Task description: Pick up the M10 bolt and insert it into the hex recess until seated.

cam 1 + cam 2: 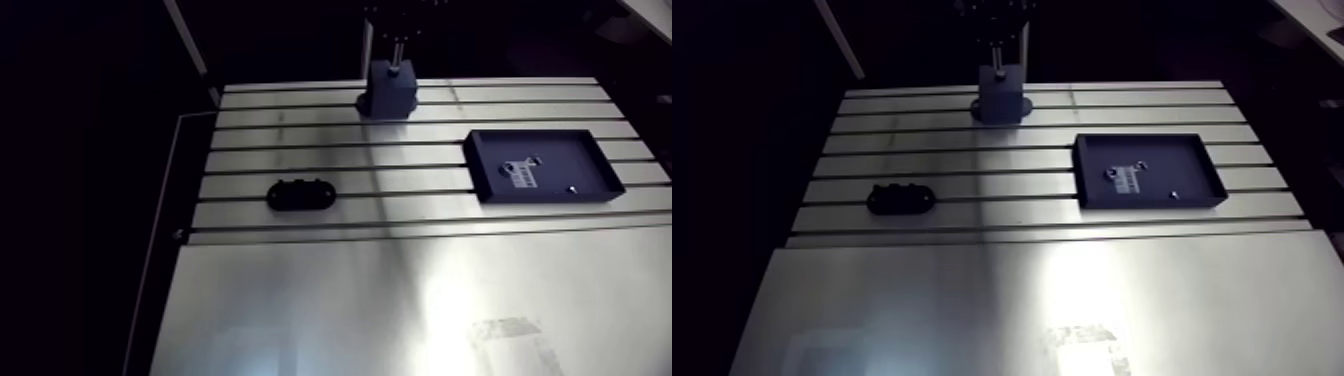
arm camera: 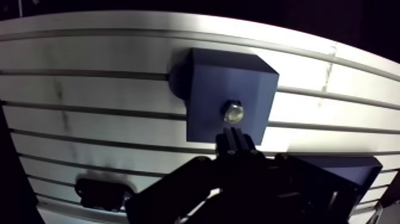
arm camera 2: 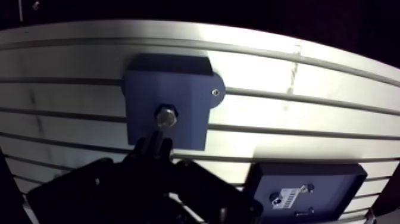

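A blue block (image 2: pixel 229 95) stands at the far side of the slotted table (image 1: pixel 400 215). The M10 bolt (image 2: pixel 233 112) sits upright in the hex recess in the block's top face, its shiny end showing. In the wrist view my gripper (image 2: pixel 236 140) hangs just over the block, fingers (image 3: pixel 153 143) drawn together, their tips right behind the bolt. I see nothing between them. In the arm view the gripper (image 1: pixel 394 52) comes down onto the block (image 1: pixel 388 90) from above.
A shallow dark-blue tray (image 1: pixel 542 166) holding a label and a few small parts lies right of the block. A black oval fixture (image 1: pixel 301 194) lies on the table's left half. A smooth plate (image 1: pixel 400 300) covers the near part.
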Robot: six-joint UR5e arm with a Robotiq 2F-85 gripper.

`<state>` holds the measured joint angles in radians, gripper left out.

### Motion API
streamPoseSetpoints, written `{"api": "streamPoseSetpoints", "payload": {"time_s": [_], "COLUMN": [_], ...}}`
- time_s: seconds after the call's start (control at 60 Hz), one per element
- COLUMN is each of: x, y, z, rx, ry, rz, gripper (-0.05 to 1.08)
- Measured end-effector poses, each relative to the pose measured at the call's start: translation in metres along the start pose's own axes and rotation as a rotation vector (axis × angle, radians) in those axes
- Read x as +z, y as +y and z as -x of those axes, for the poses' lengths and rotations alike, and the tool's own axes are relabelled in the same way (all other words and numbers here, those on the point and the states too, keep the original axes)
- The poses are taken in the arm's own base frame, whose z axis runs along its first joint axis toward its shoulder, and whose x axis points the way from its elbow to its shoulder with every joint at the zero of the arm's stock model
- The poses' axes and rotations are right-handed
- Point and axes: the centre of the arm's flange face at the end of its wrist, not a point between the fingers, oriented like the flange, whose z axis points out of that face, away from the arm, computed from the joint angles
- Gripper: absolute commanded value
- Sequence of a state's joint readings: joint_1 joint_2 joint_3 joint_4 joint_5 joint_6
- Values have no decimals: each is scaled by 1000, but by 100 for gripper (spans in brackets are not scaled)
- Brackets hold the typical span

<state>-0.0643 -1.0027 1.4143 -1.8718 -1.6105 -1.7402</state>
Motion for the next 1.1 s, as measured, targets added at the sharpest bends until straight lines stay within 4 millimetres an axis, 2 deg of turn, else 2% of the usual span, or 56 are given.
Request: {"api": "streamPoseSetpoints", "payload": {"time_s": [1.1], "x": [11], "y": [0], "z": [-2], "rx": [-5], "ry": [-4], "rz": [0], "gripper": [108]}}
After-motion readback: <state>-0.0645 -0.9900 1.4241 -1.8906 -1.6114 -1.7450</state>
